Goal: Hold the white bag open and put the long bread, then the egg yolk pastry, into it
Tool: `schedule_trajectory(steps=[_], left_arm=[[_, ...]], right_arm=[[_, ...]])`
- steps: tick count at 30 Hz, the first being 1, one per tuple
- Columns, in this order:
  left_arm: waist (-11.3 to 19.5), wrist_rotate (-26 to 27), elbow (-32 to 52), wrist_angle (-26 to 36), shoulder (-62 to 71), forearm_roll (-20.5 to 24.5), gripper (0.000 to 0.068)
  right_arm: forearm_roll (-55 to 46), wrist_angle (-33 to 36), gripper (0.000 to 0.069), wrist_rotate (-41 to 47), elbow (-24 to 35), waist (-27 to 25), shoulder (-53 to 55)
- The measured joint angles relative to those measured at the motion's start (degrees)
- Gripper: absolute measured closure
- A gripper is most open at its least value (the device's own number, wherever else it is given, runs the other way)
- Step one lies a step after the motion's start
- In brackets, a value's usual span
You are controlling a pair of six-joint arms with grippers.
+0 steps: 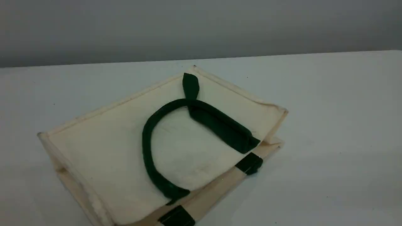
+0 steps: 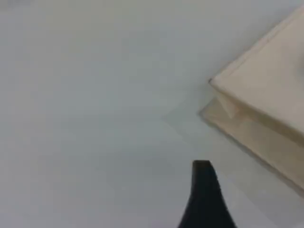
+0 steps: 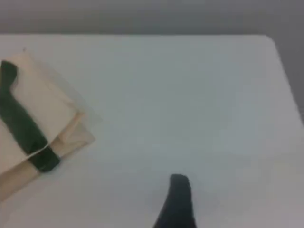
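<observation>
Canvas of the white bag [image 1: 103, 147] is lying flat and folded on the table [image 1: 329, 125], filling the left and middle of the scene view, with its near left corner running off the bottom edge. One dark green handle [image 1: 147, 150] is curling over the top panel; a second green strap [image 1: 249, 163] is also lying across the panel, running under the first handle to the bag's right near edge. Neither the long bread nor the egg yolk pastry is showing in any view, and neither arm is reaching into the scene view.

In the left wrist view, the left gripper [image 2: 204, 199] is showing just one dark fingertip, blurred, hovering over bare table beside a bag corner [image 2: 266, 90]; its jaws are standing wide apart and holding nothing. In the right wrist view, the right gripper [image 3: 176, 202] is likewise showing one fingertip over bare table, well apart from the bag's strapped edge [image 3: 45, 159], spread wide and gripping nothing.
</observation>
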Motion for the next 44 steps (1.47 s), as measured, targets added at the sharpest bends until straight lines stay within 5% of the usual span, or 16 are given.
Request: schedule_trajectory(steps=[44], left_arm=[[-0.11, 0.00, 0.00, -0.05, -2.84, 0.00, 0.0239]], right_arm=[[0.08, 0.06, 0.0135, 0.00, 0.00, -0.64, -0.83]])
